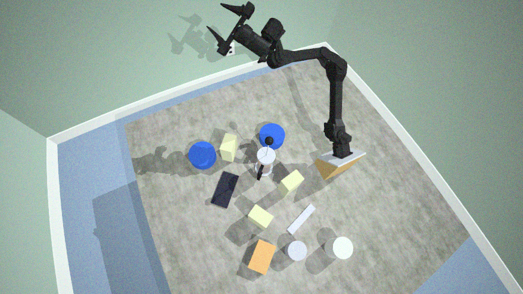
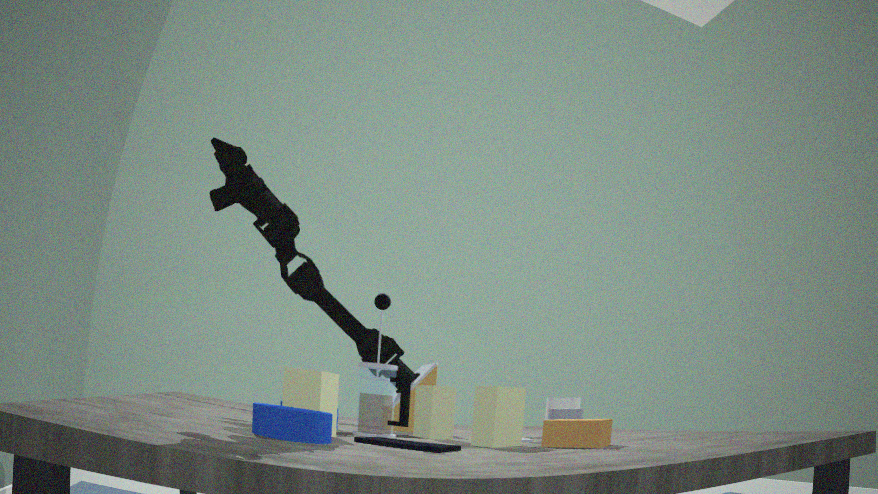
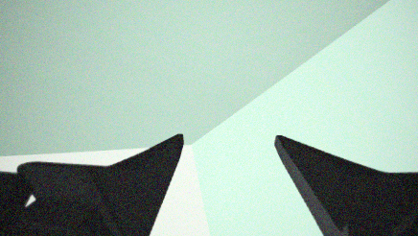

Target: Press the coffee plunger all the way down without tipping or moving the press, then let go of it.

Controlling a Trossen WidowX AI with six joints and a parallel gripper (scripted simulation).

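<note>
Reaching high toward the wall, the gripper point(image 1: 215, 18) stood wide open and empty, well apart from the coffee press point(image 1: 265, 160) among the blocks; it needed to descend squarely over the raised black knob point(image 1: 268, 140).

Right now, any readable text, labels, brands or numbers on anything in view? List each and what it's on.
None. No readable words, numbers or signs in any view.
The coffee press, the blue cylinders, the yellow blocks, the orange block and the dark flat slab show plain faces.
The gripper bears no marking.
</note>
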